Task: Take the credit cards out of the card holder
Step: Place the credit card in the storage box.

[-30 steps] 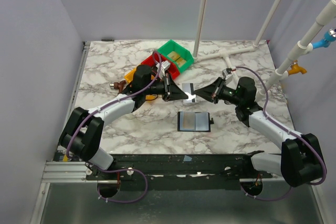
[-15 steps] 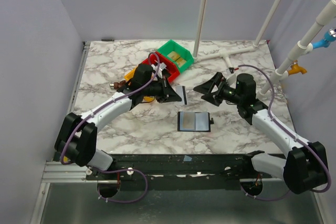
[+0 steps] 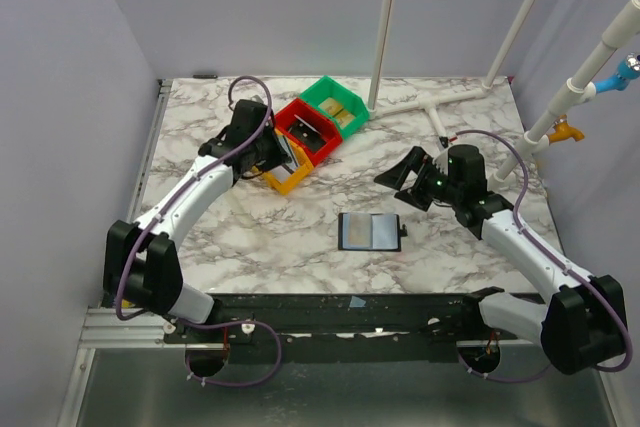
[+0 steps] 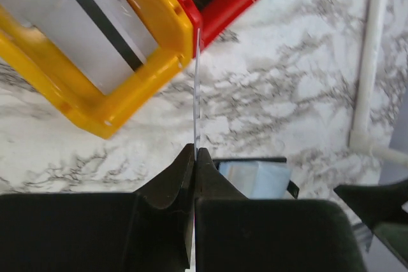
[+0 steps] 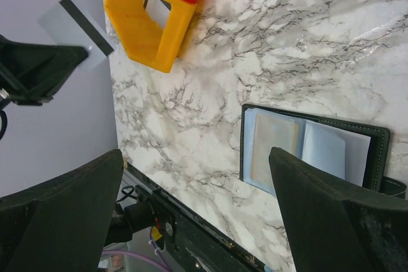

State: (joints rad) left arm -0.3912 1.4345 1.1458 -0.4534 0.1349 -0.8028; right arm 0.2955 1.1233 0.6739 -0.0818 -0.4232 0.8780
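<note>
Well, my left gripper (image 4: 194,152) is pinched tight on a card (image 4: 195,93). It grips the card by one end, so my left wrist camera sees it edge-on as a thin upright line. From the right wrist its face shows: pale, with a dark stripe. It hangs in the air over the bins, its far end lining up with the corner where the yellow bin (image 4: 140,87) meets the red bin (image 4: 223,11). How high above them it is, I cannot tell. Inside the yellow bin lies a pale flat piece (image 4: 76,36) with a dark stripe of its own. The green bin (image 3: 338,107) sits just behind the red one.

My right gripper (image 3: 402,183) holds nothing, its fingers spread wide. It hovers above the table (image 3: 260,237), just beyond and to the right of the holder (image 3: 372,232). The holder lies open and flat on the marble toward the front of the table, between my two arms and well apart from the bins. One of its halves shows a tan card (image 5: 274,148) tucked in the pocket; the other half is pale bluish.
</note>
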